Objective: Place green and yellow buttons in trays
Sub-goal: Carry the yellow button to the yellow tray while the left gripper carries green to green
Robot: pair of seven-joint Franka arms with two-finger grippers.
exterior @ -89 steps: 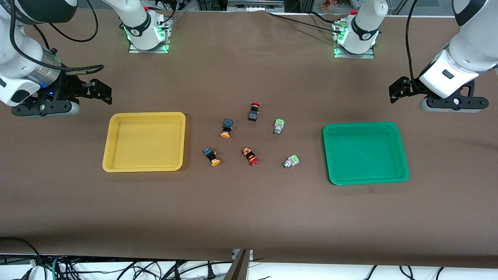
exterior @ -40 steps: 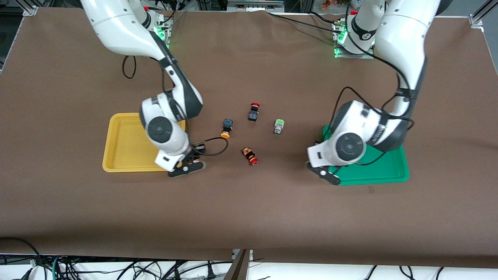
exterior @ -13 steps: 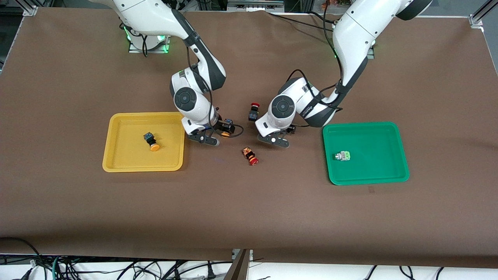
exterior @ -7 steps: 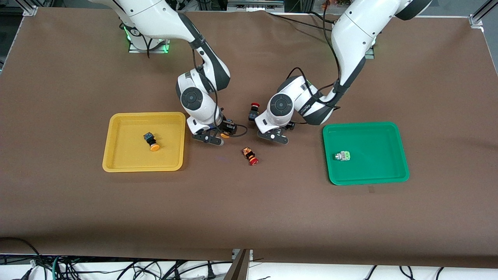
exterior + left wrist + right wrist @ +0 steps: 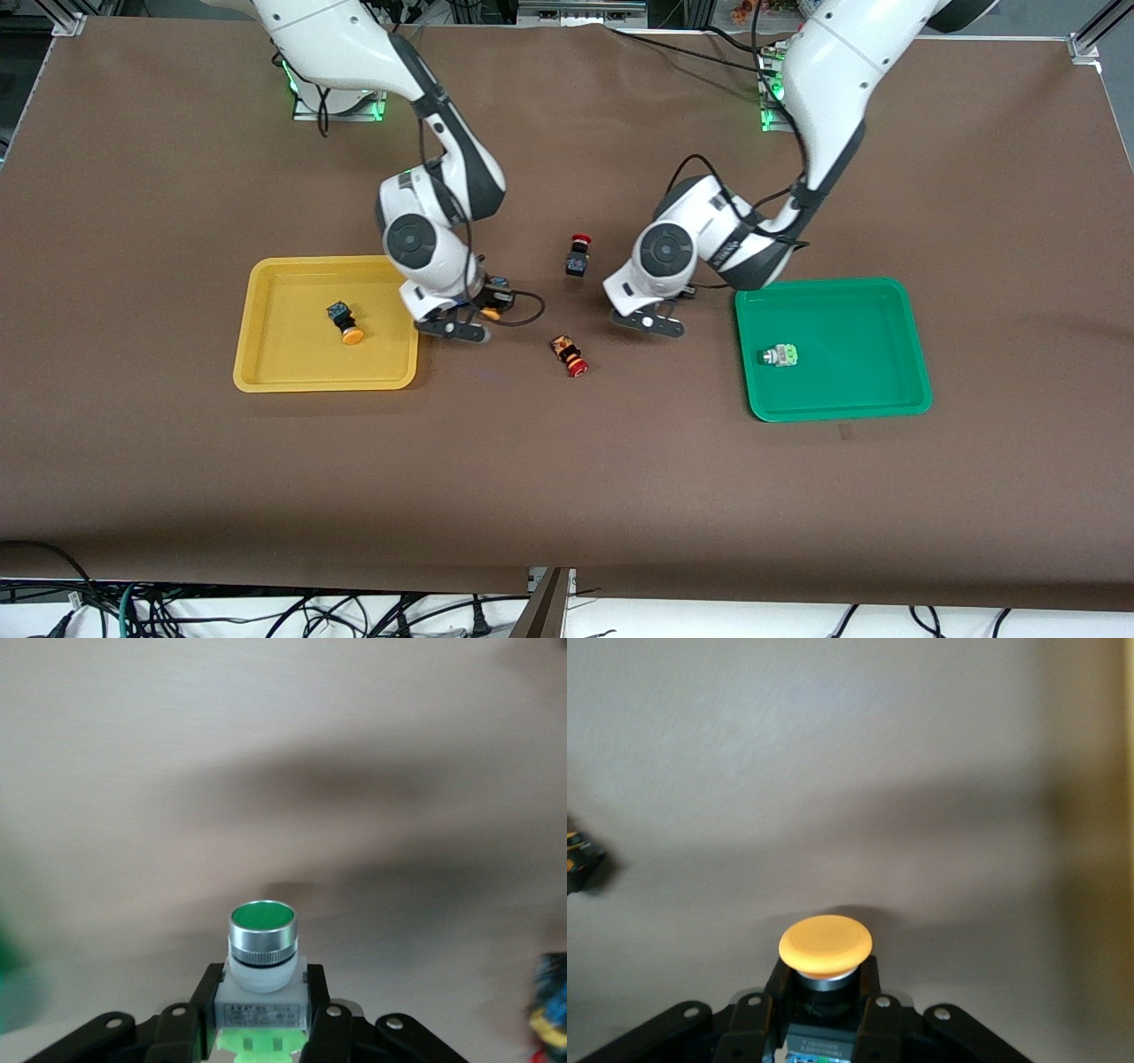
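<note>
We see the right gripper (image 5: 824,1028) clamping 1 yellow-capped button (image 5: 826,948) and the left gripper (image 5: 262,1028) clamping 1 green button (image 5: 262,930); each may slip from its shallow grip before reaching its tray.

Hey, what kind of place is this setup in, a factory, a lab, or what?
Most likely a robotics lab bench: two arms bolted to a brown-covered table, loose cables under its near edge, and tidy sorting props, a yellow tray and a green tray for push-buttons.

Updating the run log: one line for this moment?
left tool: holds green button | right tool: holds yellow button | trays: one button each
</note>
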